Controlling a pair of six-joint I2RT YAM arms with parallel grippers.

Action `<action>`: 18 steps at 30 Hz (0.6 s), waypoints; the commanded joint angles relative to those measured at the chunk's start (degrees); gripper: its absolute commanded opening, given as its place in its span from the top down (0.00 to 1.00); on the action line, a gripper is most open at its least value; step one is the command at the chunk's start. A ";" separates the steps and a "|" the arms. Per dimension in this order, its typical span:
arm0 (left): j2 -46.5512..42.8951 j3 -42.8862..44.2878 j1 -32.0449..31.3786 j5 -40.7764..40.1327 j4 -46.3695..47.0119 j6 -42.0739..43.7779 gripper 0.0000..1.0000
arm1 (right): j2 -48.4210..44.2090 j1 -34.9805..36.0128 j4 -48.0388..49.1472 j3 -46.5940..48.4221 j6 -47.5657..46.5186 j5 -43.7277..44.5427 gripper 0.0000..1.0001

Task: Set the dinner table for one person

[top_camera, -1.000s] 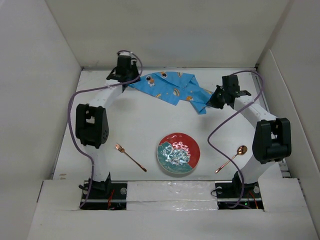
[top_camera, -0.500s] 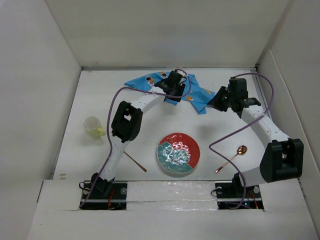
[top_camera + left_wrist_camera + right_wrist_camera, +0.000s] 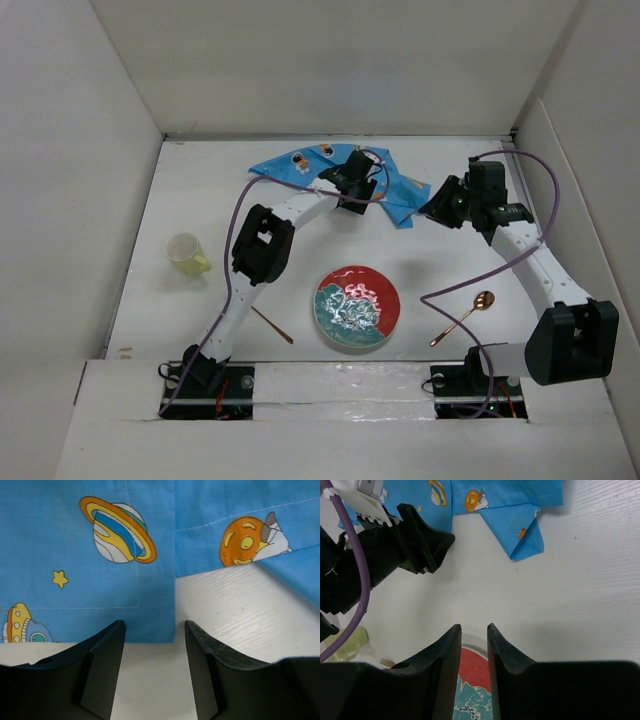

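You held the left jaws open and empty, the rumpled placemat (image 3: 75,570)'s near hem just ahead at 12 o'clock, mid-far on the bench (image 3: 190,195), much closer than the barely parted, empty right jaws.

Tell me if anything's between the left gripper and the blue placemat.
Nothing visible. The open left gripper sits right at the placemat's near edge, with only bare table around it.

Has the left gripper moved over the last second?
Yes. The left gripper swung right along the placemat, from its left corner to straight beyond the plate.
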 commanded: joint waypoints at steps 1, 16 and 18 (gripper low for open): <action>-0.82 -0.46 -0.67 -0.32 -2.14 0.41 0.52 | -1.94 -0.64 -0.17 -0.13 -1.16 -1.57 0.66; 2.42 -0.65 -0.15 -5.33 -4.24 0.49 0.78 | -3.08 -1.17 -0.43 -0.74 -1.16 -1.75 0.66; 2.95 -0.21 0.38 -6.56 -4.51 0.67 0.89 | -2.73 -1.17 -0.34 -0.66 -1.43 -1.66 0.66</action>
